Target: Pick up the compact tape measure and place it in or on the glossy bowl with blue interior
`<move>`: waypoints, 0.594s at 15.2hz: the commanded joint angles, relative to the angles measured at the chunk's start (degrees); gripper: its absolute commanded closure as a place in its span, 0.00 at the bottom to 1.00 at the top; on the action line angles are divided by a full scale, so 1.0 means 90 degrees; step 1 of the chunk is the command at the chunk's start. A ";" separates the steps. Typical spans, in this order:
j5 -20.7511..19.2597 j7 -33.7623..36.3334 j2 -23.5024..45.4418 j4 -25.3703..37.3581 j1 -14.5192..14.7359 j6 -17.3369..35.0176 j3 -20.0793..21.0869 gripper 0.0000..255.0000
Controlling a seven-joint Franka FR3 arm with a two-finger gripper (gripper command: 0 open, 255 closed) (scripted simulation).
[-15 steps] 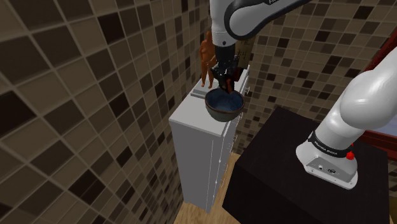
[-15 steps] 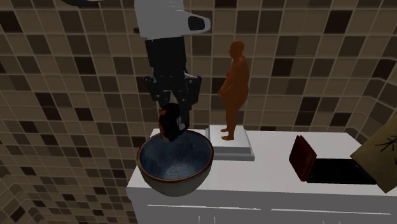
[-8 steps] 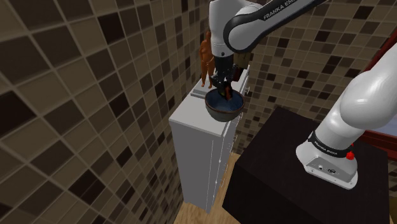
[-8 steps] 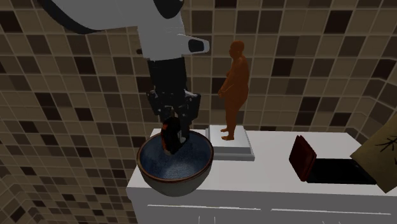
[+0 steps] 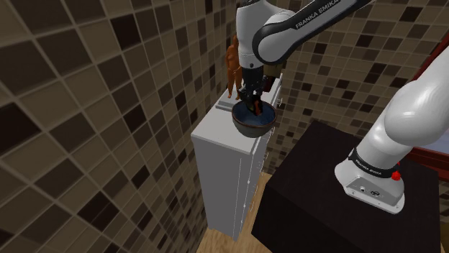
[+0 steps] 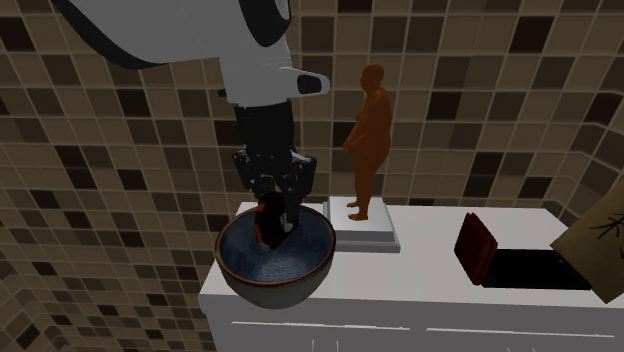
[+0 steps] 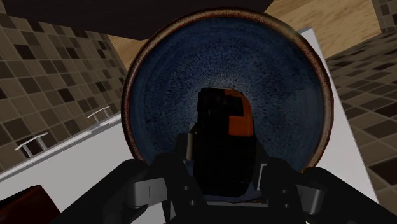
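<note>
A dark bowl (image 6: 275,268) with a blue inside stands at the near corner of a white cabinet top (image 6: 420,290). My black gripper (image 6: 272,222) reaches down into it, shut on a black and orange-red tape measure (image 6: 268,212). In the wrist view the tape measure (image 7: 222,133) sits clasped between the fingers (image 7: 191,147), low over the middle of the bowl (image 7: 165,83). In the shoulder view the gripper (image 5: 252,105) dips inside the rim of the bowl (image 5: 253,123); whether the tape measure touches the bottom cannot be told.
An orange-brown human figurine (image 6: 368,140) on a white base stands just behind the bowl. A dark red box (image 6: 475,248) and a black flat slab (image 6: 530,268) lie further along the cabinet (image 5: 227,165). Tiled walls close in behind. The black stand (image 5: 345,208) is beside the cabinet.
The gripper has come down with the tape measure, from above the rim to inside the bowl. The bowl and the figurine have stayed in place.
</note>
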 commanded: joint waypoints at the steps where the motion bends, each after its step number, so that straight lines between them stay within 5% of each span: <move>1: 0.0000 0.0000 0.0000 0.0000 0.0000 0.0002 0.0000 1.00; 2: 0.0000 0.0000 0.0000 0.0000 0.0000 0.0002 0.0000 1.00; 3: 0.0000 0.0000 0.0000 0.0000 0.0000 0.0002 0.0000 0.00; 9: 0.0044 -0.0031 -0.0097 0.0132 0.0013 -0.0222 0.0001 0.00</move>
